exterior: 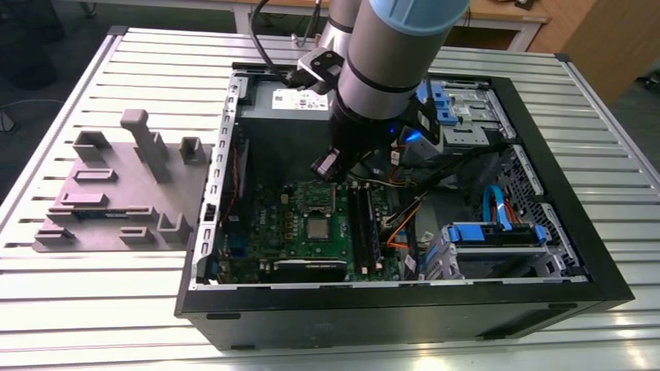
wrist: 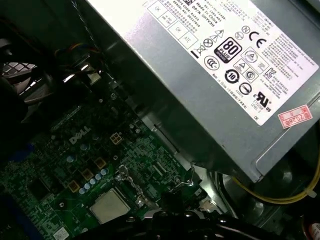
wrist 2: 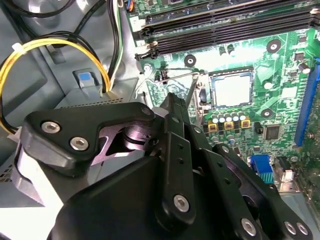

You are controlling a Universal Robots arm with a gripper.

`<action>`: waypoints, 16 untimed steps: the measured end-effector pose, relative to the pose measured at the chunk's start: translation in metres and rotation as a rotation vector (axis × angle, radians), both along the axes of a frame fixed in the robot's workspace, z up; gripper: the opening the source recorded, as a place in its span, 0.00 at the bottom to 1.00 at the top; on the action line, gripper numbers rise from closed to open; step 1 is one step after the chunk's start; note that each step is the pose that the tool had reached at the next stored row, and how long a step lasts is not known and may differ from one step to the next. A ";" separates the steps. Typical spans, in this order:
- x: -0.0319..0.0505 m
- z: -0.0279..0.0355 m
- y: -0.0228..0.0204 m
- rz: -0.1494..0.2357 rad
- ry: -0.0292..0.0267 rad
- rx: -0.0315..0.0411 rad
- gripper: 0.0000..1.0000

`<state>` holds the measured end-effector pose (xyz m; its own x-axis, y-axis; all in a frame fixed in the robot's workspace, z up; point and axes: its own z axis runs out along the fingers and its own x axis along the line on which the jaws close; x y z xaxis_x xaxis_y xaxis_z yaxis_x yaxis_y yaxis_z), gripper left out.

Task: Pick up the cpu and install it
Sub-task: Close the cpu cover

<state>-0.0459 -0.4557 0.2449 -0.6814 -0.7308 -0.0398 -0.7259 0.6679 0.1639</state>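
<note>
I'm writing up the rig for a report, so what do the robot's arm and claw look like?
The arm is a thick round tube, silver-grey metal with a pale blue cap and a black lower section. A black cable runs along it. The claw is matte black, built of flat linked plates joined by silver screws and round pivots.

Ext. view high, oblique; both wrist views close over motherboard [wrist 2: 260,65].

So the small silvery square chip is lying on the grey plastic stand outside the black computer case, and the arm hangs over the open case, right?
Not quite. The small silvery square chip already sits in its socket on the green circuit board inside the black computer case, as the exterior view and both wrist views show. The grey plastic stand lies outside, at the exterior view's left. The arm does hang over the open case.
</note>
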 end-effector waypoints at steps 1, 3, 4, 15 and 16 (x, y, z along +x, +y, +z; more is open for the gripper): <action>0.0000 0.0000 -0.0002 0.000 0.0000 0.0000 0.11; 0.0000 0.0000 -0.0003 0.001 0.0000 0.0000 0.11; 0.0000 0.0000 -0.0003 0.001 0.0000 0.0001 0.11; -0.0002 0.0000 -0.0050 0.001 0.0000 0.0001 0.11; -0.0003 0.0000 -0.0055 0.002 0.0000 0.0001 0.11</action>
